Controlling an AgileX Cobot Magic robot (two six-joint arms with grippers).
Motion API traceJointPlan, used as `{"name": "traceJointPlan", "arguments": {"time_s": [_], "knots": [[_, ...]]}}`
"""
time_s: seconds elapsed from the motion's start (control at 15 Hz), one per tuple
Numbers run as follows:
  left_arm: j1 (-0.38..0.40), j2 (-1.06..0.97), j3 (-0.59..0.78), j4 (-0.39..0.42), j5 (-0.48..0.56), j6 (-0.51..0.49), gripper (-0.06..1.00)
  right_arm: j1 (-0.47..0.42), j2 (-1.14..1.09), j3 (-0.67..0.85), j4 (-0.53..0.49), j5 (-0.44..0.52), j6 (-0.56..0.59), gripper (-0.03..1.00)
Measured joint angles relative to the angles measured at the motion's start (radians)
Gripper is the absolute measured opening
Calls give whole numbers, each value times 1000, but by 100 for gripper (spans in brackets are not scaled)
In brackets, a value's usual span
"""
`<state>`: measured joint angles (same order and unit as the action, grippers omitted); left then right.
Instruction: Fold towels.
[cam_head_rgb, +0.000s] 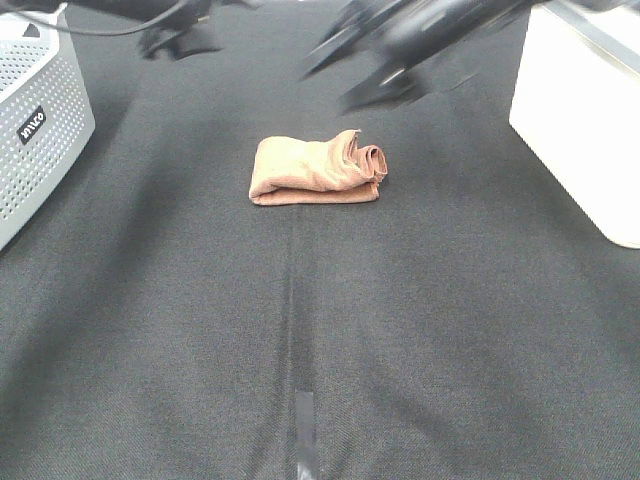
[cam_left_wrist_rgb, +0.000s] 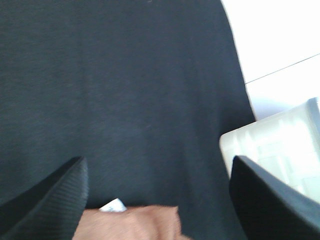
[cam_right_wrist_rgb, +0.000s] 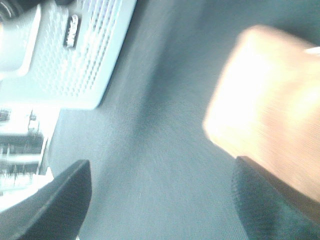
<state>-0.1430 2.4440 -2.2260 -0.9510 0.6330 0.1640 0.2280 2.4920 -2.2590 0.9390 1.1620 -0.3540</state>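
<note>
The reddish-brown towel (cam_head_rgb: 315, 172) lies folded into a small bundle in the middle of the black table, its right end bunched and rolled. My right gripper (cam_head_rgb: 385, 78) is blurred, raised above and behind the towel's right end, jaws apart and empty. My left gripper (cam_head_rgb: 178, 38) is at the far back left, raised, well away from the towel. In the left wrist view the fingers (cam_left_wrist_rgb: 55, 200) stand wide apart with the towel (cam_left_wrist_rgb: 130, 224) and its white tag (cam_left_wrist_rgb: 113, 205) at the frame edge. In the right wrist view the towel (cam_right_wrist_rgb: 265, 105) shows blurred beyond open fingers (cam_right_wrist_rgb: 55, 205).
A grey perforated basket (cam_head_rgb: 35, 130) stands at the left edge and also shows in the right wrist view (cam_right_wrist_rgb: 75, 50). A white bin (cam_head_rgb: 580, 110) stands at the right edge and shows in the left wrist view (cam_left_wrist_rgb: 275, 150). Black cloth (cam_head_rgb: 320, 340) covers the table.
</note>
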Motion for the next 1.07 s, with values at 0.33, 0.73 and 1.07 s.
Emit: {"name": "traceJointPlan", "arguments": {"time_s": [0.33, 0.73, 1.07], "knots": [[9, 0, 0, 32, 56, 4, 74, 44, 94, 0, -22, -101, -23, 73], [9, 0, 0, 34, 72, 3, 74, -28, 102, 0, -214, -98, 96, 73], [9, 0, 0, 35, 93, 5, 74, -50, 101, 0, -348, -47, 114, 73]]}}
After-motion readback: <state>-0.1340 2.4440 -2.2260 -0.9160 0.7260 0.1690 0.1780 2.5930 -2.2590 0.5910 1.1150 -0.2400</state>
